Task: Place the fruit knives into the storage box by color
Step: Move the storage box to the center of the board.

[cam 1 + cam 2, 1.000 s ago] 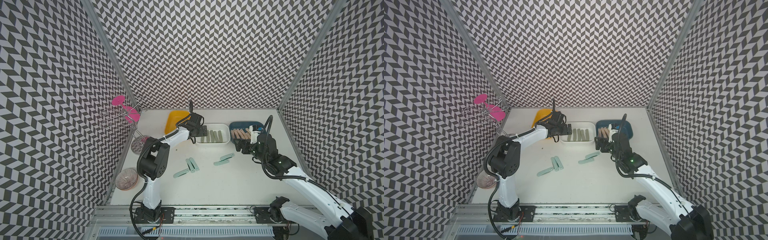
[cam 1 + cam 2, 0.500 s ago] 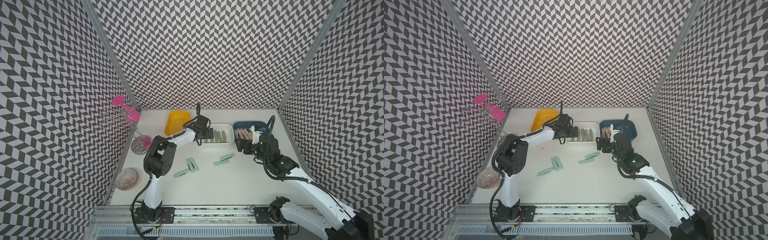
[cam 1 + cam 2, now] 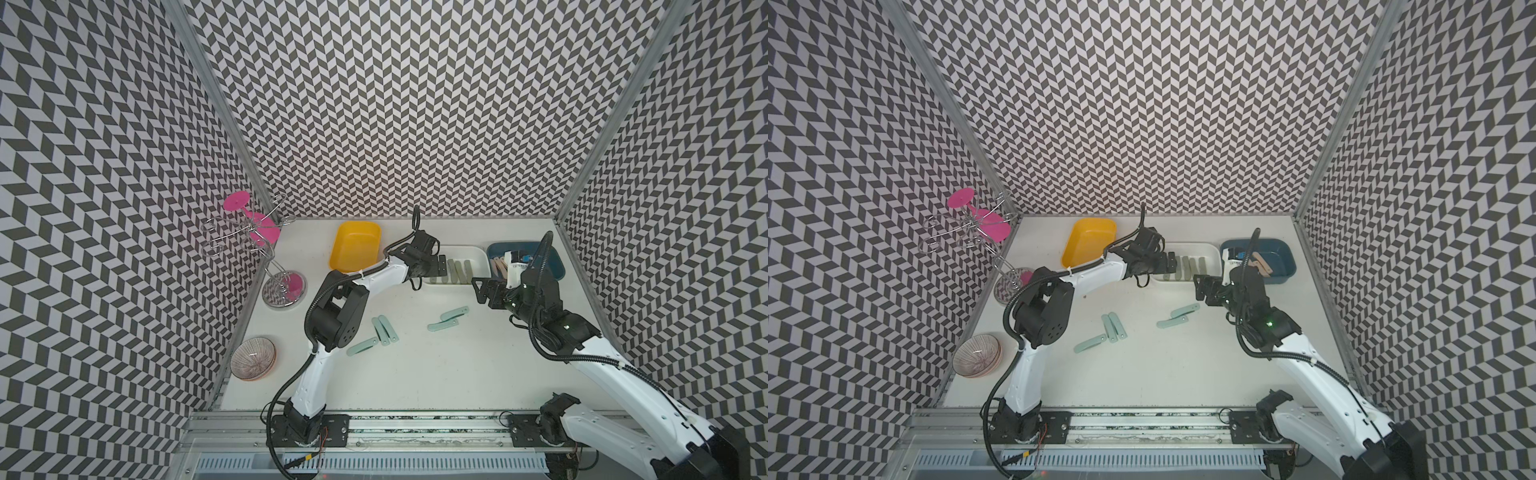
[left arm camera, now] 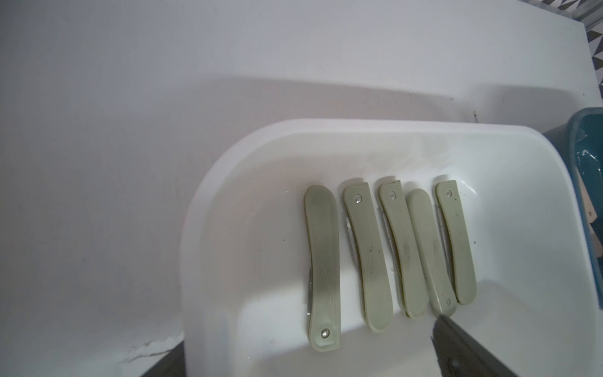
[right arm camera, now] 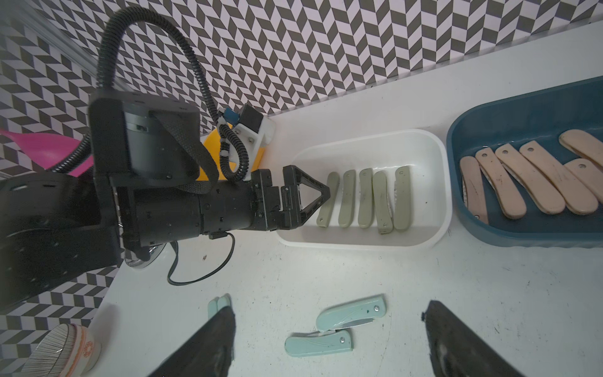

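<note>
a: where do the fruit knives lie?

b: five sage-green knives (image 4: 394,248) sit side by side in the white box (image 3: 482,254), at the far middle of the table (image 3: 457,374). peach knives (image 5: 522,176) lie in the blue box (image 3: 557,259) just to its right.

a: and the rest?

b: a touching pair of mint knives (image 3: 455,312) lies on the table near the centre. three more (image 3: 387,329) lie to their left, close to the left arm's elbow. a yellow box (image 3: 357,249) stands left of the white one.

a: the grippers?

b: the left gripper (image 3: 439,266), jaws wide apart and holding nothing, hangs over the left end of the white box, beside the leftmost sage-green knife. the right gripper (image 3: 484,291), also open with nothing between its jaws, hovers over the table by the white box's near right corner, just beyond the mint pair.
</note>
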You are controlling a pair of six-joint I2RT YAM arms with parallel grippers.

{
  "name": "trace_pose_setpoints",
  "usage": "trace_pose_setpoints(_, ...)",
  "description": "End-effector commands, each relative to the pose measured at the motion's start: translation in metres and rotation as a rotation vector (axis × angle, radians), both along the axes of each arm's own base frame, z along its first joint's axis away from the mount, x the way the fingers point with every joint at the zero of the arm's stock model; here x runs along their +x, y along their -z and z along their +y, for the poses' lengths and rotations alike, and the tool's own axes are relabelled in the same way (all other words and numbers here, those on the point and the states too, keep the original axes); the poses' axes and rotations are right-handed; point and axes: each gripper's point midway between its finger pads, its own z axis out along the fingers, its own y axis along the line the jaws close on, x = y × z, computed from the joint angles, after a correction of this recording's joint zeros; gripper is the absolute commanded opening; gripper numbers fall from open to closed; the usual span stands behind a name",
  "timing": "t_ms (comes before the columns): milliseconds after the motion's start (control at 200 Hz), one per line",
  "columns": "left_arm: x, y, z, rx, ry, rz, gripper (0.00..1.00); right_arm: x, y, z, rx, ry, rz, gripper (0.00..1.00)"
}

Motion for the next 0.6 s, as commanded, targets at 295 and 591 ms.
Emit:
trace_pose_setpoints(295,0.006,-0.047,-0.009,-0.003,0.036,-0.090,1.00,0.001,-0.015,0.000,0.016,-0.011,-0.052,0.88)
trace_pose_setpoints(591,0.024,-0.100,0.093,0.105,-0.106,-0.185,1.00,0.001,-0.007,0.005,0.033,-0.030,-0.037,0.88)
